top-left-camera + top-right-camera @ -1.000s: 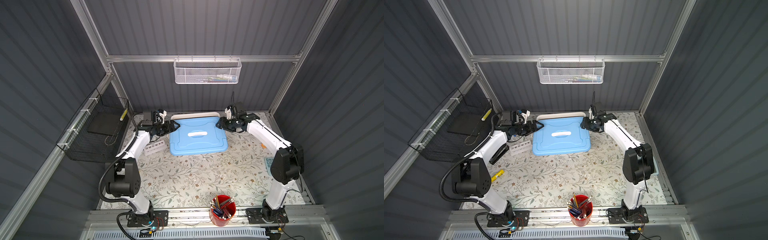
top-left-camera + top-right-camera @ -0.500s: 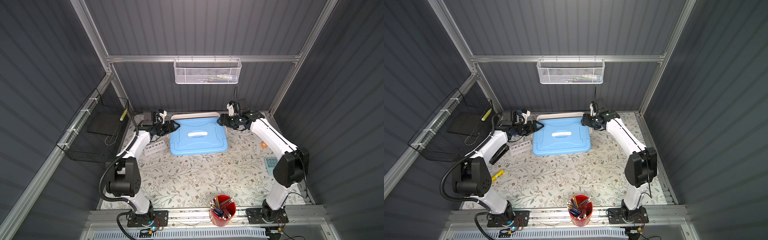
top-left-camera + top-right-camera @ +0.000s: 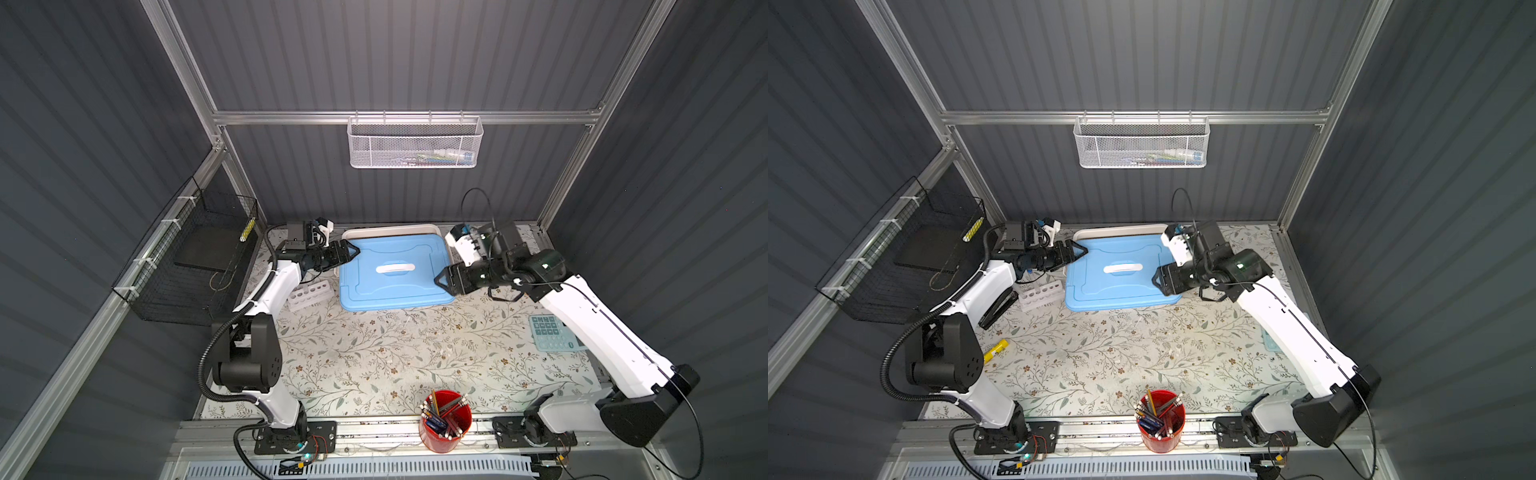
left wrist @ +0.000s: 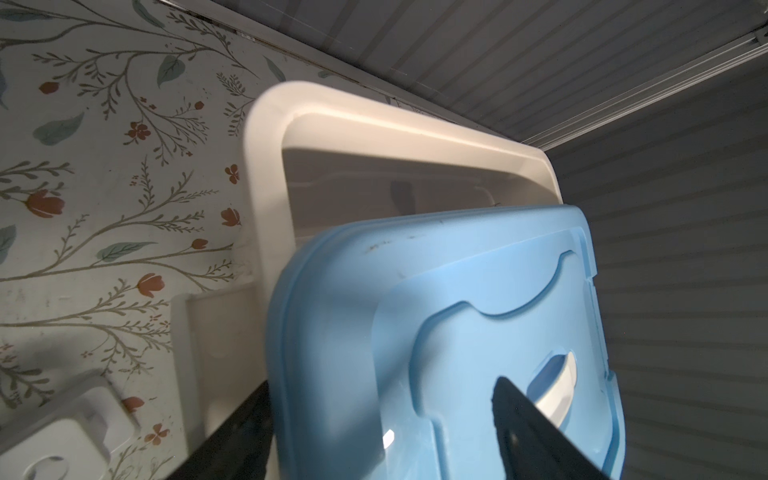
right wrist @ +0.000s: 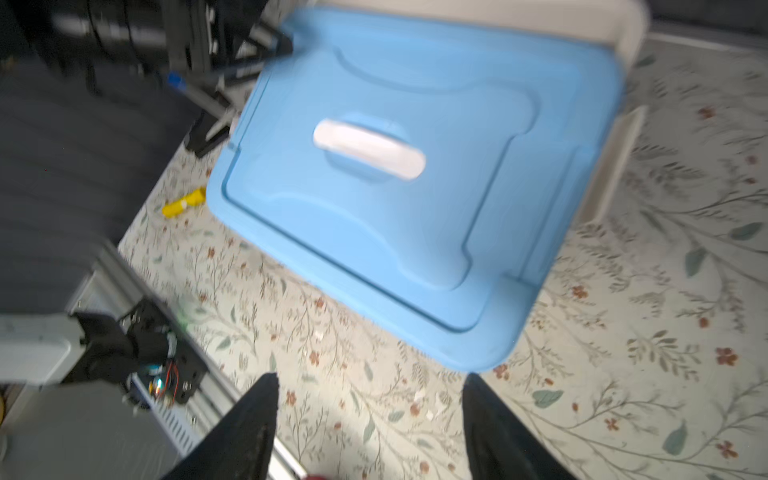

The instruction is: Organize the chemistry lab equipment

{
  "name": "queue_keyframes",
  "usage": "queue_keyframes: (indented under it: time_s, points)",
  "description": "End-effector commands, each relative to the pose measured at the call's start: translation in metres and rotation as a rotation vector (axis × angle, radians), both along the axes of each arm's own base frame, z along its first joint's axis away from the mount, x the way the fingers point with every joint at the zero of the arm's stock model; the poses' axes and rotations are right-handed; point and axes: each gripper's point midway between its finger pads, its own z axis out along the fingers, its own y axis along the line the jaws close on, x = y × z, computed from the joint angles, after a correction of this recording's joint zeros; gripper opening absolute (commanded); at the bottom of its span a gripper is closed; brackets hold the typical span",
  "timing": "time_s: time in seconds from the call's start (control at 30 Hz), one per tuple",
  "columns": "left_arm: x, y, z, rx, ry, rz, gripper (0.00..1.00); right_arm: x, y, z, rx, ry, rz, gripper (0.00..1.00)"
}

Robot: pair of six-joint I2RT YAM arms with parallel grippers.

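A blue lid (image 3: 395, 286) with a white handle lies skewed on a white bin (image 3: 390, 228) at the back of the mat, seen in both top views. My left gripper (image 3: 352, 250) is at the lid's left edge. In the left wrist view the gripper (image 4: 382, 382) is open, one finger under the lid (image 4: 457, 332) and one above it. My right gripper (image 3: 437, 279) hangs open by the lid's right front corner, with only mat between its fingers (image 5: 482, 415). A white test-tube rack (image 3: 311, 291) stands left of the bin. No glassware shows clearly.
A white mesh basket (image 3: 413, 143) hangs on the back wall with some items inside. A black wire basket (image 3: 199, 257) hangs on the left wall. A red cup of pencils (image 3: 446, 419) stands at the front edge, a pale blue calculator (image 3: 550, 332) at right, a yellow object (image 3: 995, 350) at left.
My right gripper has left the lid's back right corner, moved forward along its right side and opened wider. The left gripper has stayed at the lid's left edge.
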Motion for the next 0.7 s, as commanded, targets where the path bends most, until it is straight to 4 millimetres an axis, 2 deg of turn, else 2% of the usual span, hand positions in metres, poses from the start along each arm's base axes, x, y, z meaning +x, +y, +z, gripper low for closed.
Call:
queue_keyframes:
  time_s: [0.0,0.1,0.2,0.4,0.67]
  points:
    - [0.003,-0.001,0.001,0.011,0.004,-0.01,0.81,-0.038,0.011,-0.048,-0.106,0.167,0.14,0.7]
    - [0.003,-0.001,0.002,0.01,0.002,-0.011,0.81,-0.063,0.044,-0.057,-0.085,0.22,0.264,0.7]
    - [0.003,-0.001,0.001,0.008,0.003,-0.01,0.81,-0.074,0.071,-0.074,-0.066,0.272,0.34,0.69]
    - [0.002,-0.001,0.0,0.009,0.001,-0.01,0.81,-0.066,0.098,-0.094,-0.051,0.299,0.355,0.69]
    - [0.002,-0.001,0.001,0.005,-0.001,-0.011,0.81,-0.046,0.119,-0.115,-0.023,0.305,0.326,0.69]
